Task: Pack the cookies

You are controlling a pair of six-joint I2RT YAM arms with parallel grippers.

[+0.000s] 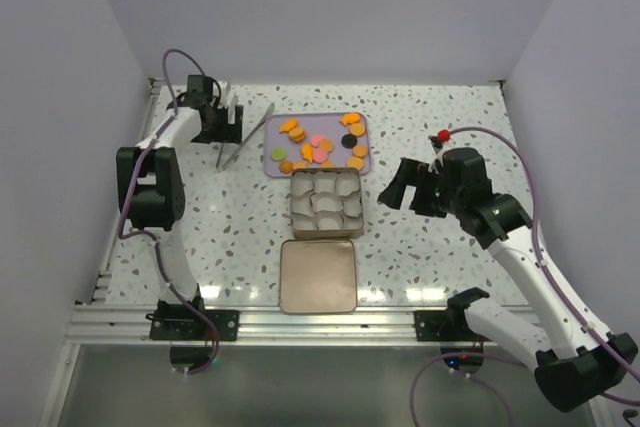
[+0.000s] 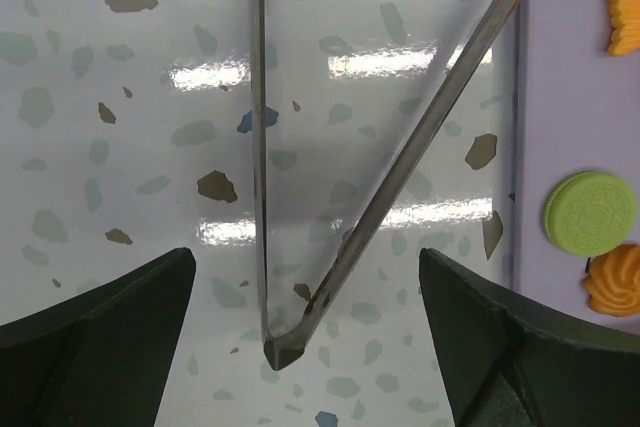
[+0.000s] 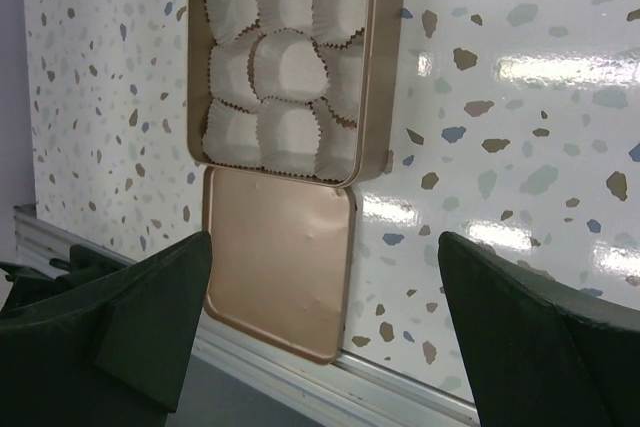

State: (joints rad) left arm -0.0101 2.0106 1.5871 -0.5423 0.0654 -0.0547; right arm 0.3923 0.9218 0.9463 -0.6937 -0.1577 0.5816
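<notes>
The cookies (image 1: 322, 144), mostly orange with a few pink, one green (image 1: 278, 154) and one black (image 1: 349, 141), lie on a purple tray (image 1: 360, 123) at the back. The left wrist view shows the green cookie (image 2: 590, 212) and two orange ones on the tray's edge (image 2: 560, 97). Metal tongs (image 1: 245, 137) lie on the table left of the tray. My left gripper (image 1: 228, 119) hovers over them, open and empty, with the tongs' joined end (image 2: 285, 347) between its fingers. My right gripper (image 1: 397, 187) is open and empty, right of the square tin (image 1: 325, 203).
The tin (image 3: 290, 62) holds several white paper cups. Its gold lid (image 3: 280, 272) lies flat just in front of it, near the table's front rail (image 1: 300, 322). White walls close in the table on the left, back and right.
</notes>
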